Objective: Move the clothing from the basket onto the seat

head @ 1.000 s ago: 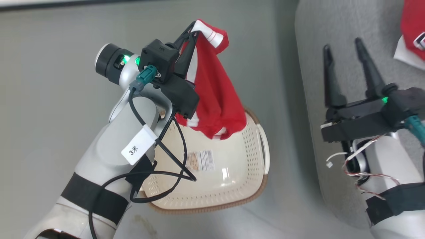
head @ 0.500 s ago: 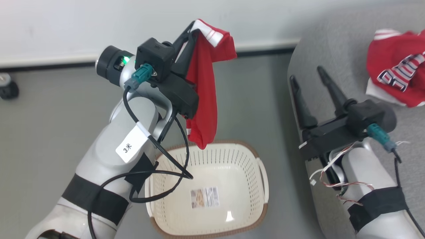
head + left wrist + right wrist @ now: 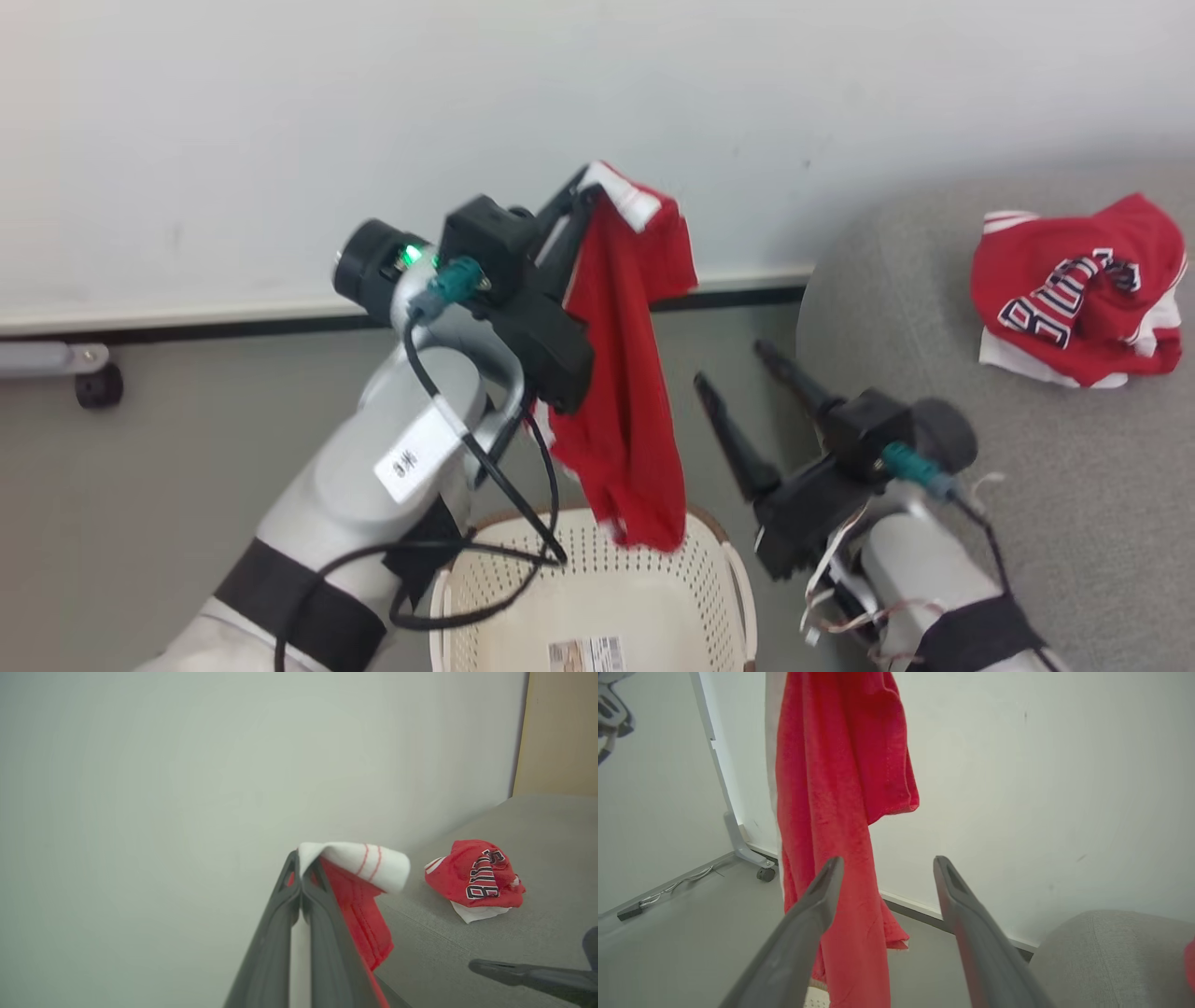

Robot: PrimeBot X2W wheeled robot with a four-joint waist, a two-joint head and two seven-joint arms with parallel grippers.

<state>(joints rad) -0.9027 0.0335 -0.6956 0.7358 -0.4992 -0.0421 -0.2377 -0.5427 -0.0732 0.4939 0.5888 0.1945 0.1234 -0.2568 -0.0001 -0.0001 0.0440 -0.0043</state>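
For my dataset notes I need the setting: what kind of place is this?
Probably an indoor room, perhaps a test space: a grey sofa, a laundry basket on a grey floor, and a white wall.

- We see bright, even, diffuse light; the white wall (image 3: 280,140) looks washed out.
- We find the head view slightly soft, shadows faint.
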